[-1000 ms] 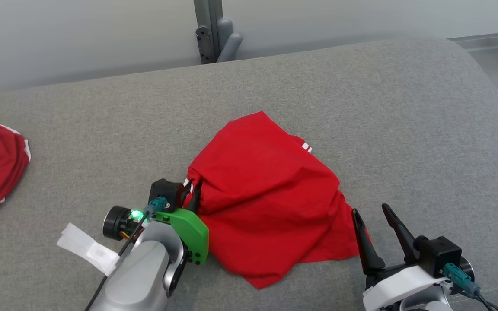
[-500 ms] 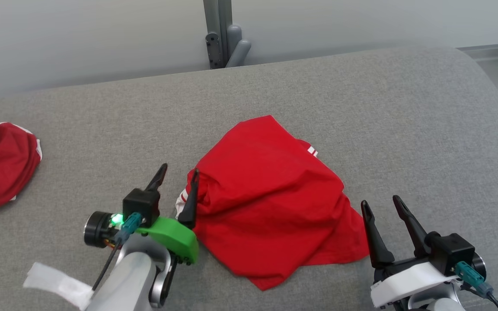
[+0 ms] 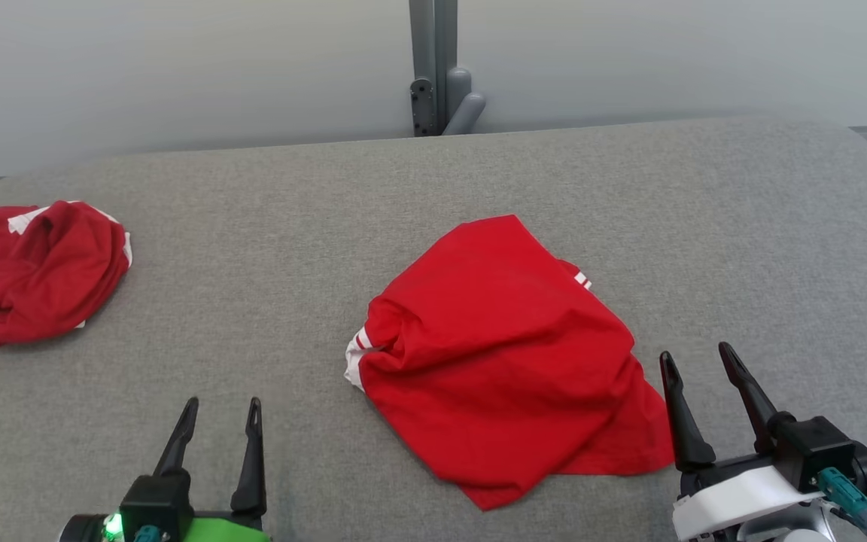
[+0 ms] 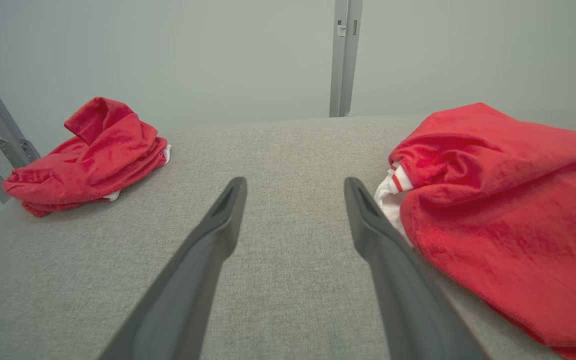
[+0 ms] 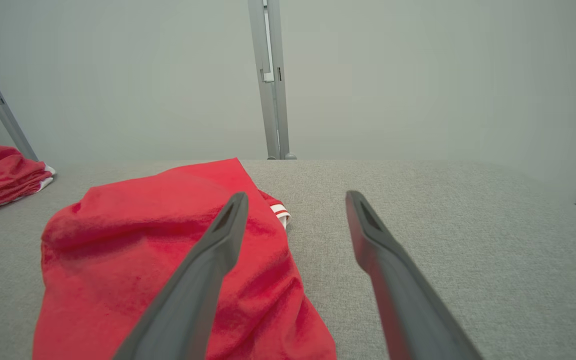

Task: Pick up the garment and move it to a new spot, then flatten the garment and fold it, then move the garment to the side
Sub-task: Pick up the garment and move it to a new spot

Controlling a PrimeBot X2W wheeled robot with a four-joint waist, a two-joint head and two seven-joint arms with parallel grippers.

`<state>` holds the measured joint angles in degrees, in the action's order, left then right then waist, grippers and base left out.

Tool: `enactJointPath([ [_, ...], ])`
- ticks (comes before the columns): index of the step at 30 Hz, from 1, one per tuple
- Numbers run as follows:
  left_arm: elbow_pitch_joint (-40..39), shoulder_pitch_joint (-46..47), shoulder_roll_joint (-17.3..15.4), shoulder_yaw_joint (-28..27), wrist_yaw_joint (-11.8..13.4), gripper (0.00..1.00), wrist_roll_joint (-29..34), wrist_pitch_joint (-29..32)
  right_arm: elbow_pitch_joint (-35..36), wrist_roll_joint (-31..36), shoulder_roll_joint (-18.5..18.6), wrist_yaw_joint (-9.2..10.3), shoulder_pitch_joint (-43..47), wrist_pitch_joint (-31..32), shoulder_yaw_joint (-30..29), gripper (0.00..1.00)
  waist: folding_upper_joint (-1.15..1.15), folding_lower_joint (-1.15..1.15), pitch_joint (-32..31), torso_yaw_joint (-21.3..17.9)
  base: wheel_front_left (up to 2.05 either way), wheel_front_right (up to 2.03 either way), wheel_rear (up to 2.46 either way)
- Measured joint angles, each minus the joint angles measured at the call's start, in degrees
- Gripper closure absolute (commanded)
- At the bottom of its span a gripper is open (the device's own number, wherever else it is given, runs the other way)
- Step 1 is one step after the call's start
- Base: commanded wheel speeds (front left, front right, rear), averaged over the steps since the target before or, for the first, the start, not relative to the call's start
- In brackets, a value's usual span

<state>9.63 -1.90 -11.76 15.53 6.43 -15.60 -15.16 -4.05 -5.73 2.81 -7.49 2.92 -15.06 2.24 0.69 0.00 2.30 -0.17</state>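
**Garment (image 3: pixel 509 354) loose, middle of bench (image 3: pixel 268 218), nothing gripped**

L hand (image 3: pixel 223 404): fingers spread, empty, well clear of the cloth.
R hand (image 3: pixel 695 354): fingers spread, empty, just beside garment's right edge.
Garment is red w/ white trim, rumpled.
2nd red bundle (image 3: pixel 34 267) at far left.

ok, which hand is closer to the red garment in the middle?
Right. The right hand sits against the right edge of the garment, one finger alongside the cloth. The left hand is clearly apart from it, off its left side.

the head view's bottom edge cuts off the left end effector (image 3: pixel 223 403) just behind its fingers.
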Motion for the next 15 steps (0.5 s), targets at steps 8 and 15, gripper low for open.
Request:
enactJointPath([
  [8,-2.86,-6.81,2.23,-6.56,-2.76,0.00,3.49,0.00,0.63,1.85,0.21,0.00,1.88,0.01,-2.56,0.00,0.00,0.00,-0.86,3.21,0.00,0.00,0.00],
  [15,-3.37,-8.51,4.77,-10.07,-6.02,0.00,5.67,0.00,0.53,2.01,0.26,0.00,2.73,0.01,-4.26,0.00,0.00,0.00,-1.51,4.97,0.00,0.00,0.00],
])
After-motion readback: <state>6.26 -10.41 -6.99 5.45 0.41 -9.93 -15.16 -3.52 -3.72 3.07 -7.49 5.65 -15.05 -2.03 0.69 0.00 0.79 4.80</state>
